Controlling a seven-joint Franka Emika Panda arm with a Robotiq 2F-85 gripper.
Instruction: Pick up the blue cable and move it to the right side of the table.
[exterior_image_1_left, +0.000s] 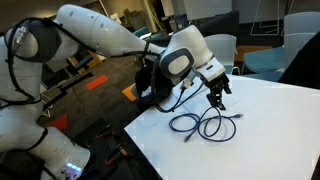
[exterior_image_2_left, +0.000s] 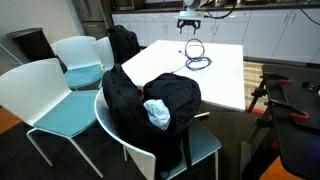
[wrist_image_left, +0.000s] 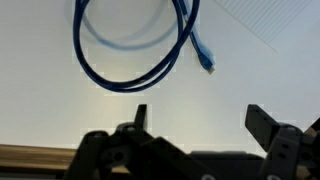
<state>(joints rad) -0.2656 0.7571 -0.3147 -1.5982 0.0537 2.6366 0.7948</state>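
The blue cable lies in loose loops on the white table, also seen in an exterior view and as a loop with a small plug in the wrist view. My gripper hangs just above the table at the cable's far edge, fingers pointing down. In the wrist view the gripper is open and empty, with bare table between the fingers and the cable apart from them. The gripper also shows at the table's far end.
A black backpack sits on a white chair at the table's near side. Two more white chairs stand beside it. Another black bag rests by the table. Cabinets stand behind.
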